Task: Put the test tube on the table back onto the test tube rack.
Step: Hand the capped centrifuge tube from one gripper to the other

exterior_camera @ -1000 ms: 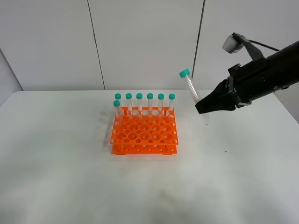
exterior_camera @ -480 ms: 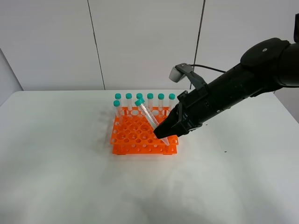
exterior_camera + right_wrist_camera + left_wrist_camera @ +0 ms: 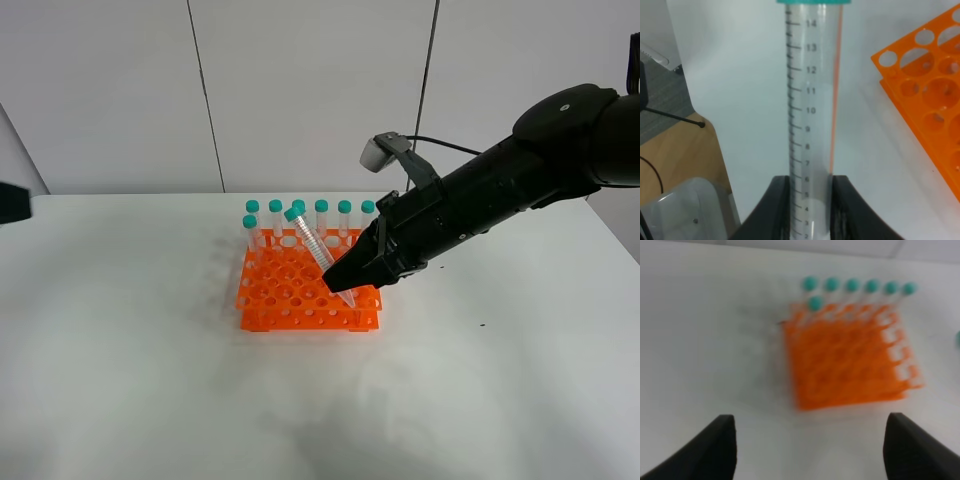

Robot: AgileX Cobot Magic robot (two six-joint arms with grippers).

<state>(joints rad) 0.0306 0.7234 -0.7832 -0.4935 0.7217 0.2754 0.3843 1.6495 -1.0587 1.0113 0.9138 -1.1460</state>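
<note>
Pale grey wall panels (image 3: 300,90), split by dark vertical seams (image 3: 206,95), rise behind the far edge of the white bench (image 3: 120,380) under even, soft light.

Right arm (image 3: 520,190): bulky matte black casing. Wrist camera (image 3: 378,153): small pale grey housing, black cable (image 3: 450,147). Right pincer (image 3: 346,284), left pincer (image 3: 810,442): black, tapered fingers.

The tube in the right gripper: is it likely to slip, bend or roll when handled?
The test tube looks like rigid clear plastic, so it probably will not bend. Its wall is smooth and the right gripper pinches only its lower end, so it may swivel or slip. Being round, it would likely roll if dropped.
</note>
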